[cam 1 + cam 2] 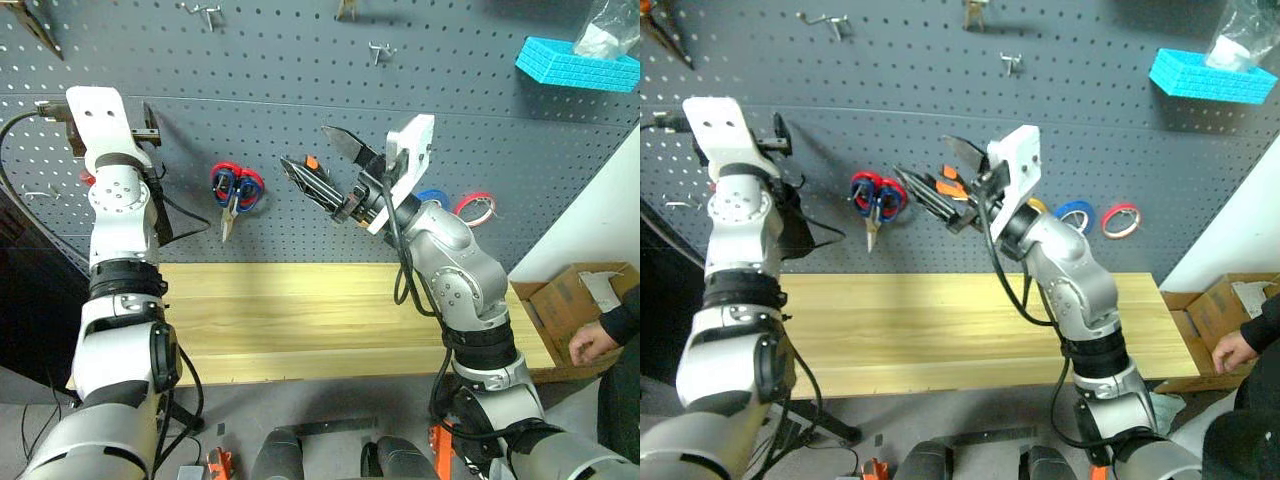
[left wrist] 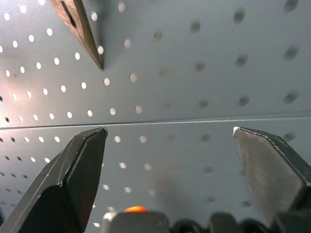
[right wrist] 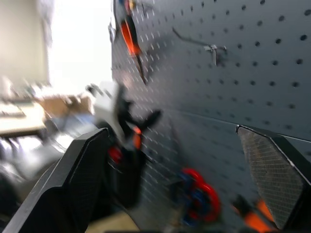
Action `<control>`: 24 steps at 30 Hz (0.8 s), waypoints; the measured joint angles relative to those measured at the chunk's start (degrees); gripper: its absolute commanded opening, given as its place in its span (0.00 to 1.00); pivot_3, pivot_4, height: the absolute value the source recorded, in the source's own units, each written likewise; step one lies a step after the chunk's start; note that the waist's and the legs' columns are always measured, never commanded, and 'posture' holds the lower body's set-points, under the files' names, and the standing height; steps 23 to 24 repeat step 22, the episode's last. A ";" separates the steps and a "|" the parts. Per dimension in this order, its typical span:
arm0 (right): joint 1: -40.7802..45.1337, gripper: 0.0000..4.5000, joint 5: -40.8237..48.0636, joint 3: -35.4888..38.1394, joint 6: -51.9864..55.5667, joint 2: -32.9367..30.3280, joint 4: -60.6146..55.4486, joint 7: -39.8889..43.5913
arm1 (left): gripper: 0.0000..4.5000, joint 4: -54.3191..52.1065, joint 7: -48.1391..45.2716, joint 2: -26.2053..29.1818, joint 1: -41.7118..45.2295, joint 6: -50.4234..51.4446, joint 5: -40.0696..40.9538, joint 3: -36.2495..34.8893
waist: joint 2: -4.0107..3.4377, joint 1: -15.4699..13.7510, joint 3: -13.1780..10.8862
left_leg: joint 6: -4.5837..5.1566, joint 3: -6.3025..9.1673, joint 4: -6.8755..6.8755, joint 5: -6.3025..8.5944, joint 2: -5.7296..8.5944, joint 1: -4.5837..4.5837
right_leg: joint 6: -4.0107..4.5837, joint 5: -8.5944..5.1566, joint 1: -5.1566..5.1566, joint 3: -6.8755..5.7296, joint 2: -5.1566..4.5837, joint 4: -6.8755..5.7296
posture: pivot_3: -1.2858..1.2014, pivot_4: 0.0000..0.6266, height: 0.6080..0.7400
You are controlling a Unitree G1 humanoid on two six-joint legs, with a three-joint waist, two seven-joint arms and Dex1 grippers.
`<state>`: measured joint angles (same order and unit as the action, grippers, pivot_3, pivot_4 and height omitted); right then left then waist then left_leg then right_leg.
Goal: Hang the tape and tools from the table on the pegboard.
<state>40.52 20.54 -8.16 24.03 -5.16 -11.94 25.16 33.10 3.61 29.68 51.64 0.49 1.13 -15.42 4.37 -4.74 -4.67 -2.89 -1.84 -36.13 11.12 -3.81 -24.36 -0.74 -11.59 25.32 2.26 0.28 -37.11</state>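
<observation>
The dark grey pegboard (image 1: 300, 90) fills the back. The blue tape (image 1: 432, 196) hangs on it at the right, partly behind my right arm. An orange-handled tool (image 3: 129, 36) hangs high on the board, and its pointed tip (image 2: 80, 29) shows above my left gripper (image 2: 170, 136). That gripper is open, empty and close to the board at the left (image 1: 148, 128). My right gripper (image 1: 305, 146) is open and empty in front of the board's middle. An orange-and-black handle (image 1: 948, 182) shows just behind it. The wooden table (image 1: 300, 310) lies bare below.
Red-handled scissors (image 1: 236, 190) hang between my grippers. A red roll (image 1: 478, 207) hangs right of the blue tape. A cyan basket (image 1: 575, 65) sits top right, with bare hooks (image 1: 378, 50) near it. A person's hand (image 1: 590, 345) and a cardboard box (image 1: 580, 290) are at the right.
</observation>
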 measured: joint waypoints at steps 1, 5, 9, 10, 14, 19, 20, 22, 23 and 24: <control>-0.67 1.00 -1.86 0.00 -0.58 -0.55 -0.59 -1.17 | 0.99 -4.03 -0.83 -1.02 -1.29 1.33 0.59 0.50 | 0.05 -0.05 0.05 | 0.00 0.00 0.00 0.00 0.00 0.00 | 0.00 0.00 -0.01 0.01 0.00 0.00 | 0.59 0.02 1.00; -5.20 1.00 -8.30 -0.01 -2.52 -2.30 -3.72 -5.92 | 0.99 -22.68 -4.95 -6.99 -7.37 8.49 3.50 4.91 | 0.00 -0.21 0.38 | 0.00 -0.01 -0.03 0.00 0.06 0.00 | 0.00 0.00 -0.05 0.10 -0.02 0.03 | 0.59 0.03 1.00; -13.42 1.00 -12.52 0.19 1.23 -2.62 -6.17 -11.36 | 0.99 -35.97 -7.57 -13.89 -17.96 17.13 6.09 11.12 | -0.59 0.19 1.11 | 0.03 -0.18 0.01 0.01 0.09 0.35 | -0.04 -0.04 -0.26 0.31 -0.04 0.01 | 0.58 0.03 1.00; -16.14 1.00 -12.73 0.79 3.41 -1.77 -6.63 -13.39 | 0.99 -37.93 -7.83 -15.84 -21.56 19.55 6.91 12.09 | -0.76 0.51 1.27 | 0.04 -0.19 0.01 0.01 0.06 0.54 | 0.03 -0.09 -0.37 0.36 0.00 0.00 | 0.58 0.03 1.00; -25.29 1.00 -14.86 2.64 8.09 -2.12 -5.48 -17.89 | 0.99 -39.11 -7.18 -20.82 -34.25 26.35 8.14 13.90 | -1.19 1.77 1.46 | 0.19 0.10 0.00 -0.08 0.06 0.71 | -0.05 -0.32 -0.39 0.42 0.25 -0.16 | 0.57 0.03 1.00; -31.45 1.00 -16.96 4.87 6.81 -3.21 -2.99 -19.88 | 0.99 -37.45 -5.67 -20.32 -41.09 26.61 6.99 12.13 | -1.82 2.90 1.67 | 0.03 0.44 0.07 0.03 0.08 1.82 | 0.30 -0.40 -1.36 0.36 0.38 0.09 | 0.56 0.02 1.00; -32.53 1.00 -17.05 5.17 6.39 -3.28 -2.54 -20.04 | 0.99 -36.60 -5.68 -19.48 -42.28 26.12 6.50 11.67 | -1.94 3.25 1.72 | -0.11 0.52 0.07 0.12 0.13 1.83 | 0.29 -0.40 -1.40 0.35 0.38 0.18 | 0.56 0.01 1.00; -34.18 1.00 -16.99 5.93 6.20 -3.22 -1.05 -19.97 | 0.99 -34.54 -5.48 -18.34 -43.71 25.52 6.18 9.76 | -1.99 3.70 1.69 | -0.15 0.64 0.02 0.14 0.17 1.81 | 0.29 -0.40 -1.40 0.29 0.37 0.30 | 0.56 0.01 1.00; -34.18 1.00 -16.99 5.93 6.20 -3.22 -1.05 -19.97 | 0.99 -34.54 -5.48 -18.34 -43.71 25.52 6.18 9.76 | -1.99 3.70 1.69 | -0.15 0.64 0.02 0.14 0.17 1.81 | 0.29 -0.40 -1.40 0.29 0.37 0.30 | 0.56 0.01 1.00; -34.18 1.00 -16.99 5.93 6.20 -3.22 -1.05 -19.97 | 0.99 -34.54 -5.48 -18.34 -43.71 25.52 6.18 9.76 | -1.99 3.70 1.69 | -0.15 0.64 0.02 0.14 0.17 1.81 | 0.29 -0.40 -1.40 0.29 0.37 0.30 | 0.56 0.01 1.00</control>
